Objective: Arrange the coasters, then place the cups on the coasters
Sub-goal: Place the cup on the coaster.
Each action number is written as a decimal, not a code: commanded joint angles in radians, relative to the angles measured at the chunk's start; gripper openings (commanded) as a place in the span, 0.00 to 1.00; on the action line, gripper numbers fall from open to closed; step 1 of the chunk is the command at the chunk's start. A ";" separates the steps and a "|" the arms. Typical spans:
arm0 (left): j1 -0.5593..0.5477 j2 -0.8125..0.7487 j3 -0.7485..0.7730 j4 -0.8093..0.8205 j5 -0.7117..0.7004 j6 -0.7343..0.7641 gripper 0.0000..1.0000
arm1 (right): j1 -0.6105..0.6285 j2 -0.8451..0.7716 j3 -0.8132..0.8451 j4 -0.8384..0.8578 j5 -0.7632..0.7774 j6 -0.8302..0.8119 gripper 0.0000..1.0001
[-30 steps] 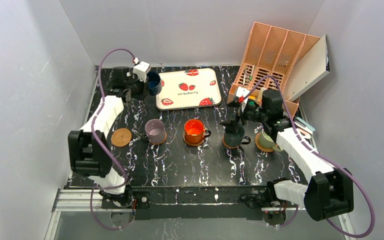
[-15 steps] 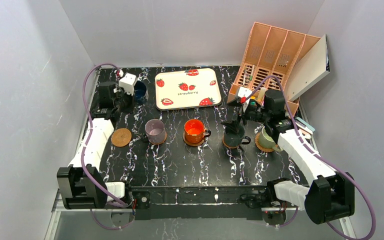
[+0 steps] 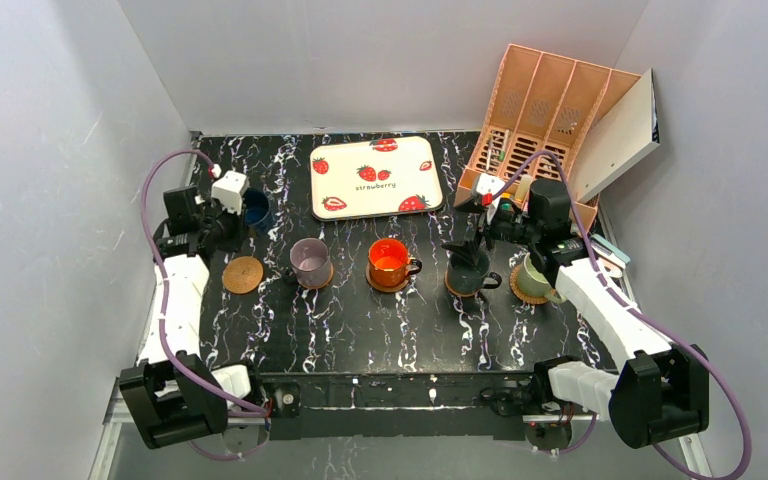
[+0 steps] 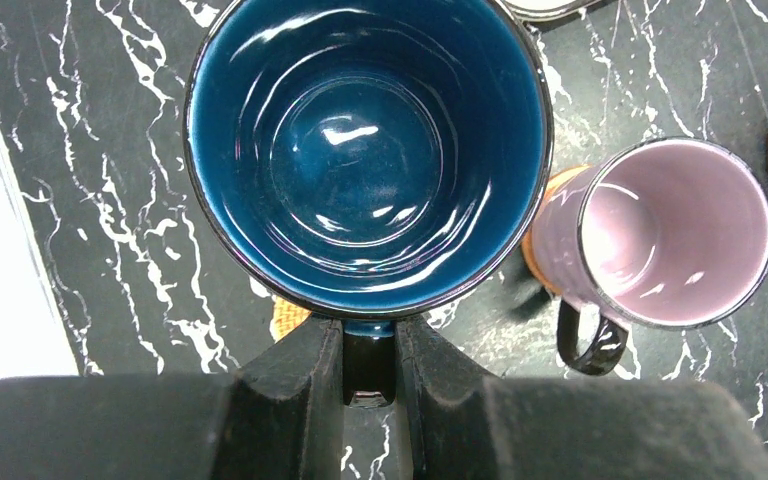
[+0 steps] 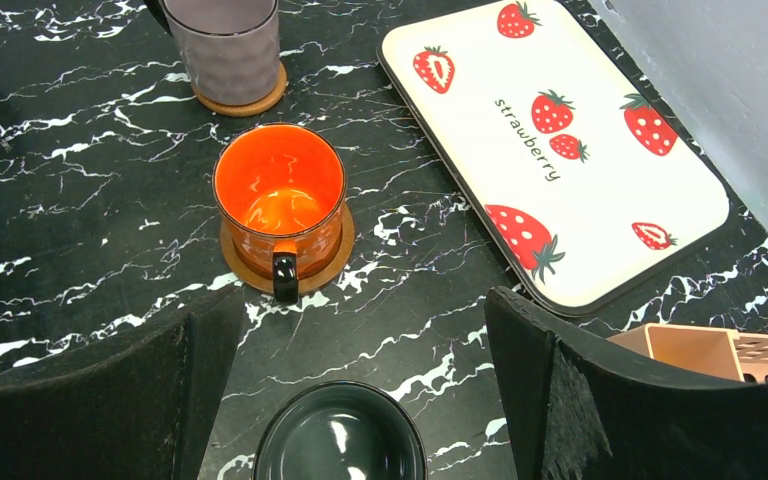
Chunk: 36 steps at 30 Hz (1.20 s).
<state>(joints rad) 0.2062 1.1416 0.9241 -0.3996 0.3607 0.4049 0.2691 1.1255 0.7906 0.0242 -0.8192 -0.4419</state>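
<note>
Black marble tabletop [image 3: 360, 320], white walls all round. Left of the strawberry tray [image 3: 376, 178], the left jaws were pinched shut on the handle of the navy cup [image 4: 365, 150]. The cup had swung off the tray's left edge, further left and nearer, toward the bare wicker coaster [image 3: 243, 274] front-left of the tray. Looked like the last cup going in. It hung upright, long axis vertical, handle pointing back into the jaws. Front-right of the tray, the right jaws gaped wide over the dark cup [image 5: 340, 437], holding nothing.
</note>
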 commanded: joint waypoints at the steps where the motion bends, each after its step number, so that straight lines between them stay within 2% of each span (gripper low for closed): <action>1: 0.064 -0.063 -0.004 -0.032 0.102 0.111 0.00 | -0.007 -0.018 0.002 0.014 -0.024 0.011 0.99; 7: 0.119 -0.034 0.019 -0.148 0.183 0.240 0.00 | -0.008 -0.007 0.002 0.017 -0.019 0.009 0.99; 14: 0.128 -0.051 -0.006 -0.170 0.162 0.307 0.00 | -0.009 -0.018 0.002 0.015 -0.026 0.009 0.99; 21: 0.166 -0.068 -0.060 -0.094 0.135 0.237 0.00 | -0.009 -0.030 0.003 0.016 -0.034 0.013 0.99; 29: 0.282 -0.010 -0.102 -0.044 0.214 0.216 0.00 | -0.009 -0.043 -0.001 0.019 -0.040 0.017 0.99; 36: 0.321 -0.001 -0.150 -0.042 0.256 0.245 0.00 | -0.010 -0.044 0.000 0.019 -0.042 0.019 0.99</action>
<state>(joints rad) 0.5095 1.1542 0.7864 -0.4744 0.5201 0.6315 0.2634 1.1034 0.7902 0.0246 -0.8410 -0.4294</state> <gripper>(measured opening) 0.153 0.985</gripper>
